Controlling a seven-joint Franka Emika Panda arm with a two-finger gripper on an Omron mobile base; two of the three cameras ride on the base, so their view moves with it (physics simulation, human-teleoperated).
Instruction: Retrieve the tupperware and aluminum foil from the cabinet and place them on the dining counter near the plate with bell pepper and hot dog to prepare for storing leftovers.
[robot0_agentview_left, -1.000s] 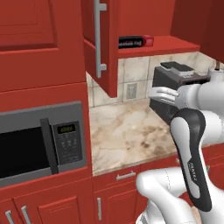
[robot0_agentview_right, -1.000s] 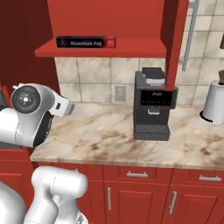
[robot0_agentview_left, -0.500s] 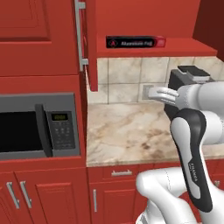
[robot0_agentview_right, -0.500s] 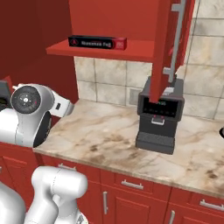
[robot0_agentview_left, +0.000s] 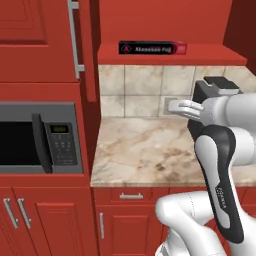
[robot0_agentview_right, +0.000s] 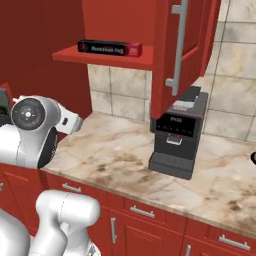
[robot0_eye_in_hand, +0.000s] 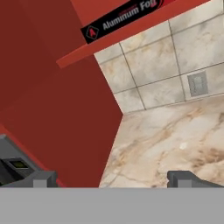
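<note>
Foil (robot0_agentview_left: 152, 48) lies lengthwise on the open cabinet's shelf (robot0_agentview_left: 170, 59), above the countertop (robot0_agentview_left: 150, 155). Pincer (robot0_eye_in_hand: 111, 178), tips apart and empty, sits well below. Best approach: rise level with the shelf, straddle the box's narrow width.

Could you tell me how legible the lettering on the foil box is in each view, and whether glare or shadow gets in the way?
Hand view: the aluminum foil reads clearly, though tilted and cut at the top edge. Left base view: its white lettering is small and soft. Right base view: the text is blurred and dim. No glare anywhere; lighting is flat, and the shelf casts only faint shade.
</note>
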